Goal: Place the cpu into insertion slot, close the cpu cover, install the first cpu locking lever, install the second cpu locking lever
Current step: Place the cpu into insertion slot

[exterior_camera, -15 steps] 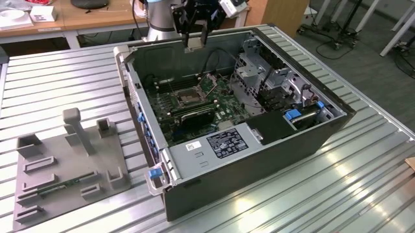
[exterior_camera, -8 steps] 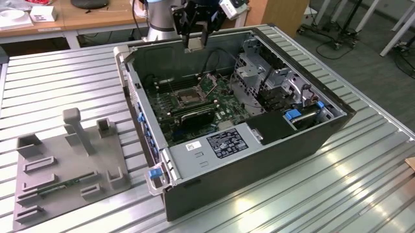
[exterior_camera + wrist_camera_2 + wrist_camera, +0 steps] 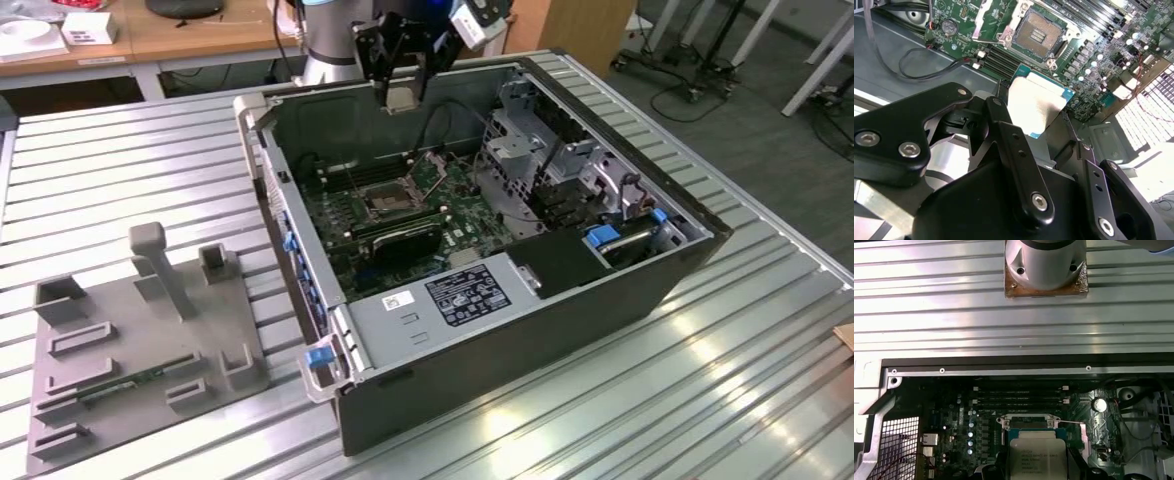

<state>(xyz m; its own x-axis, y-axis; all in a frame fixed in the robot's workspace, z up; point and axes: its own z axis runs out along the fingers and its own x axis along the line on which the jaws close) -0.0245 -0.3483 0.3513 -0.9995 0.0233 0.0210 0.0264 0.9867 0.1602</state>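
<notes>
The end effector point(image 3: 399, 90) hangs over the open computer case point(image 3: 667, 270) on the ribbed surface point(image 3: 160, 150), clenched on the cpu point(image 3: 398, 98) by two opposite edges. The cpu is not quite square, so one axis is slightly longer. In the first wrist view its printed lid faces the camera, edges parallel to the insertion slot point(image 3: 1040, 34) below. The slot lies bare, the cpu cover point(image 3: 988, 20) swung open beside it.
</notes>
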